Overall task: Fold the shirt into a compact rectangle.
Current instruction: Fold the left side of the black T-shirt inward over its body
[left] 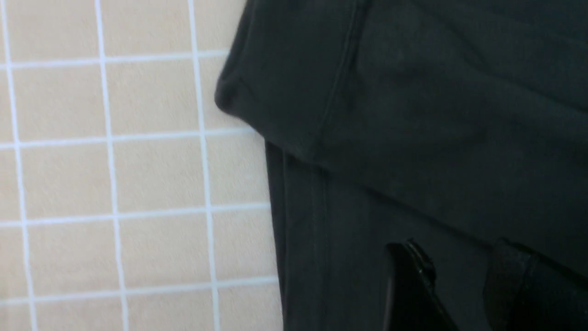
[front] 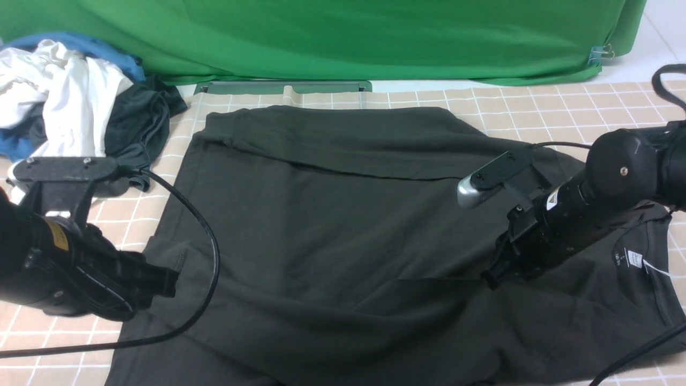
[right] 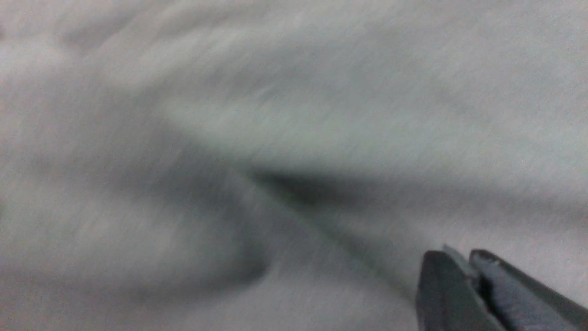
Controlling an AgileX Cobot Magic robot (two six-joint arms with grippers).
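The black shirt (front: 343, 214) lies spread over the checked table, its white neck label (front: 634, 258) at the right and a fold along its far edge. My left gripper (front: 169, 281) hovers at the shirt's left edge. In the left wrist view this gripper (left: 459, 248) is open, with flat cloth (left: 413, 115) showing between its fingers. My right gripper (front: 490, 279) presses down onto the shirt's right part, beside a fold line. Its wrist view is blurred: the right gripper (right: 459, 255) has its fingers almost together, a thin sliver of shirt (right: 275, 115) between the tips.
A pile of white, blue and dark clothes (front: 64, 102) sits at the back left. A green backdrop (front: 343, 37) hangs behind the table. The left arm's black cable (front: 209, 252) loops over the shirt's left side. Bare checked mat (front: 589, 102) shows at the back right.
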